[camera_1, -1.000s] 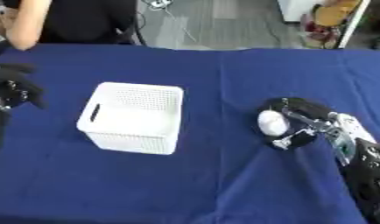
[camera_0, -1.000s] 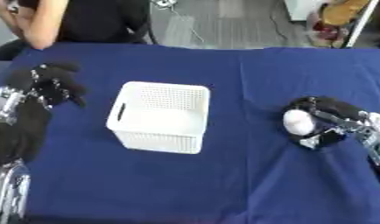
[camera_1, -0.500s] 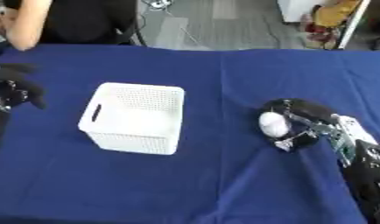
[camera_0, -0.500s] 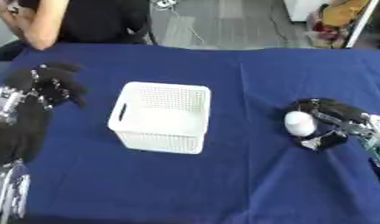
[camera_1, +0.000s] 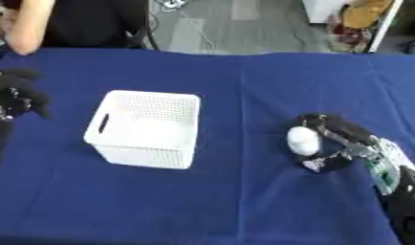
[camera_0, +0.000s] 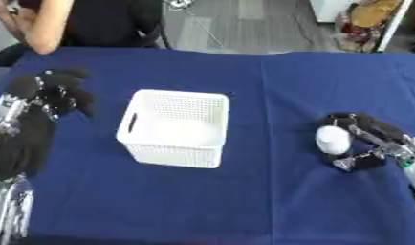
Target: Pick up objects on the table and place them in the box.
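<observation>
A white perforated box (camera_0: 174,128) stands on the blue table, left of centre, and looks empty inside. To its right lies a small white rounded object (camera_0: 333,139). My right hand (camera_0: 365,139) is at that object, fingers and thumb curled round it, low on the cloth. My left hand (camera_0: 50,91) is at the left edge, black fingers curled with nothing in them, apart from the box.
A blue cloth (camera_0: 244,201) covers the whole table. A person sits at the far left edge of the table, with an arm (camera_0: 50,25) above the cloth. Floor and clutter lie beyond the far edge.
</observation>
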Robot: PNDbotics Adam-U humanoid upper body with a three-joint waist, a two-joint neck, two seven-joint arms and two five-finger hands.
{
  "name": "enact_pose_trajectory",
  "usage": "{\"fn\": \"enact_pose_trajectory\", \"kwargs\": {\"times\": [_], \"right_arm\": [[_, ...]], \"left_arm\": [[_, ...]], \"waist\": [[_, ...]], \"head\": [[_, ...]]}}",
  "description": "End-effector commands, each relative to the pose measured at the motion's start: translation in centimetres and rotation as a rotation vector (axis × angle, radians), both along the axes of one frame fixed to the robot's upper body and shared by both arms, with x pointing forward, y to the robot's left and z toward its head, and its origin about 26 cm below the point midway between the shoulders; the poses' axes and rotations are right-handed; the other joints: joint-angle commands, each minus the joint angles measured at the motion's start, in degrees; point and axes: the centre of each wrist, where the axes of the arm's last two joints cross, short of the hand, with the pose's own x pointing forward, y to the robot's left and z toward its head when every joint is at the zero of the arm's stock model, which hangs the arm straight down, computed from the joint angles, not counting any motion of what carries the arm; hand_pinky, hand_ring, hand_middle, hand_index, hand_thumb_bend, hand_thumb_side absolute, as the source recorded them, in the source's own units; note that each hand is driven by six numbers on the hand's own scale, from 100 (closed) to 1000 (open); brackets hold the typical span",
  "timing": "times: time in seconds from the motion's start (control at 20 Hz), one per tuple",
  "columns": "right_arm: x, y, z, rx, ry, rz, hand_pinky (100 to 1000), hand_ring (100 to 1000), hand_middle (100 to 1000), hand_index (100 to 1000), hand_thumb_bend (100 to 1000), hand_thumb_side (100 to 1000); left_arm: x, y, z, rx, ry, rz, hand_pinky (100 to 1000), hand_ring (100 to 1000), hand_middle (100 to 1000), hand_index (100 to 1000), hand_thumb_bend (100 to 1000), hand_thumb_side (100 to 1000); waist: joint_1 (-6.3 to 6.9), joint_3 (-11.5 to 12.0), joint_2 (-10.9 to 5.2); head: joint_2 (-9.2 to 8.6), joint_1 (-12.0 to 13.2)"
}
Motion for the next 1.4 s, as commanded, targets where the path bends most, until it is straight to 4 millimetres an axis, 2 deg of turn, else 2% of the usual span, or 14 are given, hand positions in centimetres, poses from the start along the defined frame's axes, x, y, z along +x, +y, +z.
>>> {"fn": "enact_pose_trajectory", "kwargs": {"times": [0.05, 0.3, 0.65, 1.0, 1.25, 1.4], "right_arm": [[-0.3, -1.7, 2.9, 0.081, -0.042, 0.084, 494, 681, 357, 509, 100, 100], [-0.6, -2.5, 4.0, 0.28, 0.038, 0.091, 490, 681, 354, 507, 100, 100], [-0.7, -2.9, 4.9, 0.314, 0.112, 0.126, 492, 683, 354, 507, 100, 100], [-0.6, -2.8, 4.8, 0.33, 0.139, 0.138, 487, 681, 352, 505, 100, 100], [0.2, -1.2, 5.4, 0.34, 0.139, 0.188, 438, 638, 344, 494, 100, 100], [1.1, 1.0, 6.5, 0.346, 0.123, 0.254, 425, 625, 343, 492, 100, 100]], "left_arm": [[-0.1, 0.0, 0.7, 0.009, -0.021, -0.002, 478, 563, 729, 697, 120, 966], [-0.1, 0.0, 0.6, 0.008, -0.019, -0.001, 478, 563, 729, 697, 120, 966], [-0.1, 0.0, 0.6, 0.008, -0.02, -0.001, 479, 563, 729, 697, 119, 966], [-0.1, 0.0, 0.6, 0.008, -0.019, 0.0, 478, 563, 729, 697, 120, 966], [-0.1, 0.0, 0.6, 0.008, -0.017, -0.002, 479, 563, 729, 697, 119, 966], [-0.1, -0.1, 0.6, 0.008, -0.015, -0.005, 479, 563, 730, 697, 119, 966]], "waist": [[-0.14, -0.19, -0.92], [-0.13, -0.35, -1.13], [-0.05, -0.4, -1.05], [-0.09, -0.33, -1.06], [-0.04, -0.24, -1.18], [0.05, -0.01, -1.31]], "head": [[-0.79, 0.77], [-0.97, 1.02], [-0.89, 1.13], [-0.79, 1.14], [-0.76, 0.94], [-0.69, 0.46]]}}
